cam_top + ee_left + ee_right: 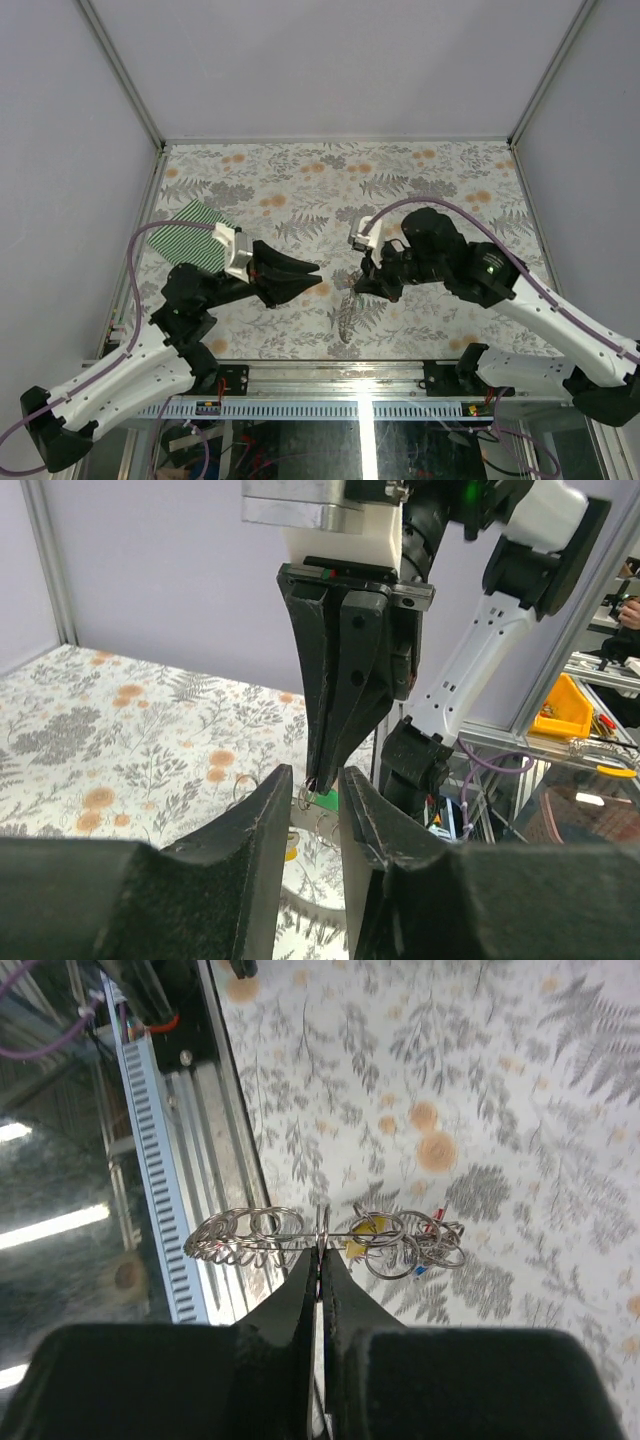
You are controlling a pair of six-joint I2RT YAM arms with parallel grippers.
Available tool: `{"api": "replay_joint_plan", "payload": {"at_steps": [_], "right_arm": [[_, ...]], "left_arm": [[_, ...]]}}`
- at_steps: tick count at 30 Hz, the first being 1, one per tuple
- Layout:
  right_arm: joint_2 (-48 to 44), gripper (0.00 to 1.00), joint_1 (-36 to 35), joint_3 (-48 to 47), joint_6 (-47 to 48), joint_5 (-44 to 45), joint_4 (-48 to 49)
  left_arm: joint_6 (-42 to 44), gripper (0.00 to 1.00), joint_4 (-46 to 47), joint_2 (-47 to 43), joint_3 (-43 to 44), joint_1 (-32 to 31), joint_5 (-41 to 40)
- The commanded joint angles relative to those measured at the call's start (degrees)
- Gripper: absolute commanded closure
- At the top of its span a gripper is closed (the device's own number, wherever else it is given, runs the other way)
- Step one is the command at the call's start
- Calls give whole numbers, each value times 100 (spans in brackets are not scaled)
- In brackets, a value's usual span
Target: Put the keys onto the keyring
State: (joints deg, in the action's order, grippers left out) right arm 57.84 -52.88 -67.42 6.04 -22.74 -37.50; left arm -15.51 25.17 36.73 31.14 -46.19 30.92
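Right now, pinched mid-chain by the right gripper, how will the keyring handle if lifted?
Likely floppy: the keyring is loose linked rings spilling either side of the right gripper. Probably lopsided, since the keys cluster on one side, so it may swing. Thin wire in a pinch could slip.

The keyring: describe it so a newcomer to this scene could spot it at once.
On the fern-print table, look near the front middle, where the right gripper is pinched shut. The keyring is the string of thin silver loops caught in its tips. Against the printed table it alone is shiny wire, with small coloured keys at one side.
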Motion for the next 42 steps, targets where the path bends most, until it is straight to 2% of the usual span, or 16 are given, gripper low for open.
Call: {"api": "replay_joint_plan", "payload": {"at_steps": [1,8,13,20,31,42], "right_arm": [[533,100,-25,-752,-67,219,-1276],[1251,100,-45,-1260,-471,410,-2537],[1594,100,-45,-1371,-635,402,-2965],[1419,100,-62,-1386,-386,-204,-2437],[1546,100,-74,-1443,-187,-613,-2049],[1594,100,-167,-1434,-102,-880,-1827]], "left_arm": [[165,74,-302,14,-83,-39,-94],[171,75,-350,86,-266,-34,32],[147,75,-170,249,-370,-38,195],[57,76,478,720,-422,-45,1178],[148,76,836,1371,-198,-159,1890],[425,77,456,1822,134,-344,1885]]}}
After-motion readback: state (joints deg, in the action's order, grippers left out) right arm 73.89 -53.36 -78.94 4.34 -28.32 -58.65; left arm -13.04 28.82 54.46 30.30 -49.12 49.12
